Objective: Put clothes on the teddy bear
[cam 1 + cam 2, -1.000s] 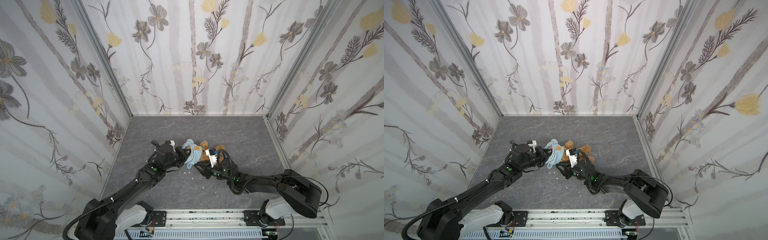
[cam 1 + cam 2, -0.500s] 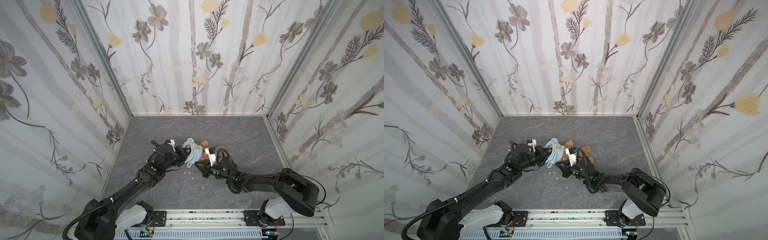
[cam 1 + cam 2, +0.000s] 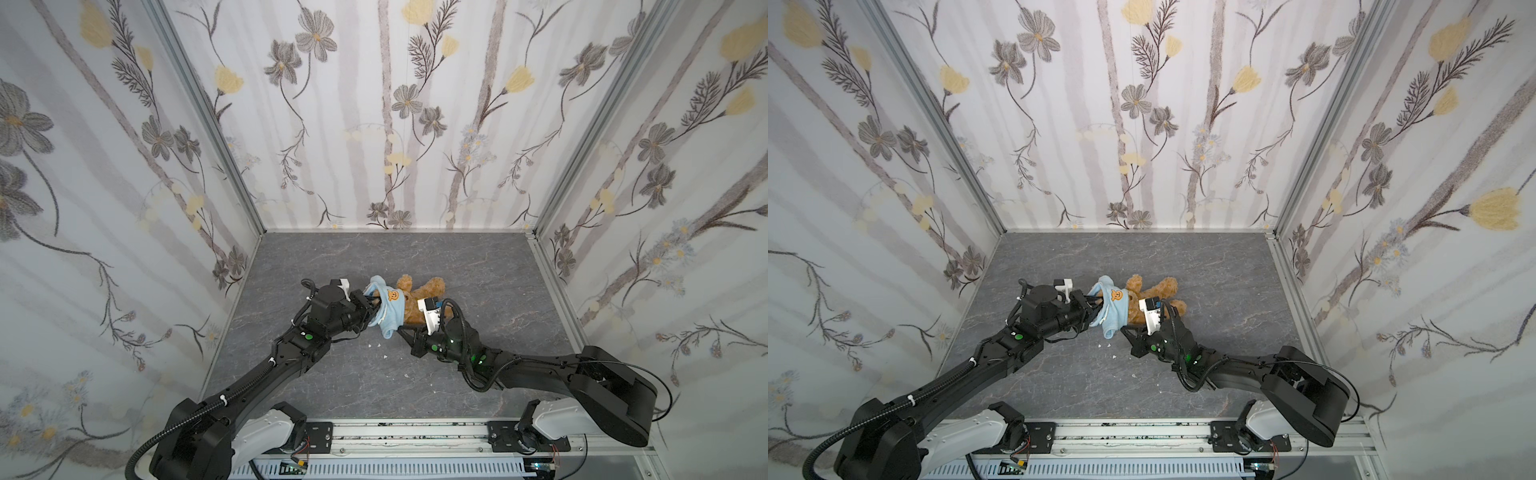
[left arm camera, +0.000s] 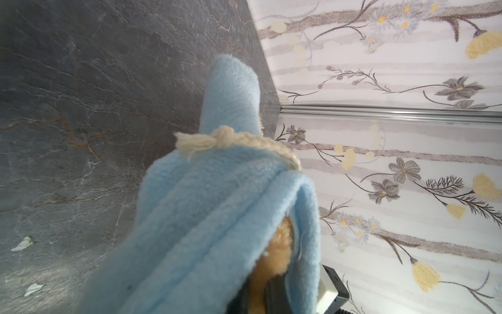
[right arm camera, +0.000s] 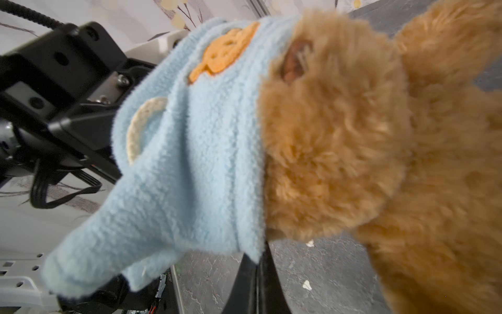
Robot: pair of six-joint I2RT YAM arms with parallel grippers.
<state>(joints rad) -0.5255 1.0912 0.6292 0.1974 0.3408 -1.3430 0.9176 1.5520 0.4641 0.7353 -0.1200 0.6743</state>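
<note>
**Bear partly inside blue top, both grippers closed at the garment**

At the left of both top views, the left gripper (image 3: 368,306) is buried in the open end of a light-blue fleece hooded top (image 3: 388,312). In the left wrist view the fleece is draped over the jaws, so they are largely hidden. They are pressed together, but what is caught between them cannot be told. A knotted cream cord (image 4: 225,139) is seen across the fabric there, and golden fur shows under its edge.

The top is stretched between the two grippers, near the middle of the grey marbled table (image 3: 374,257). An orange bear-face emblem (image 3: 392,295) is turned upward on it, and a loop of the cream cord is visible in the right wrist view.

The teddy bear (image 3: 413,309) is found just right of the garment. Its left end is covered by the fleece, while its fluffy limbs are splayed toward the back right.

The right gripper (image 3: 402,329) is brought in low from the right, below the bear, and its tips meet the lower hem of the top. Its fingers (image 5: 244,285) are pressed flat together. Whether fabric is pinched between them cannot be told.

A few white flecks (image 3: 379,344) are scattered on the table in front of the garment.
</note>
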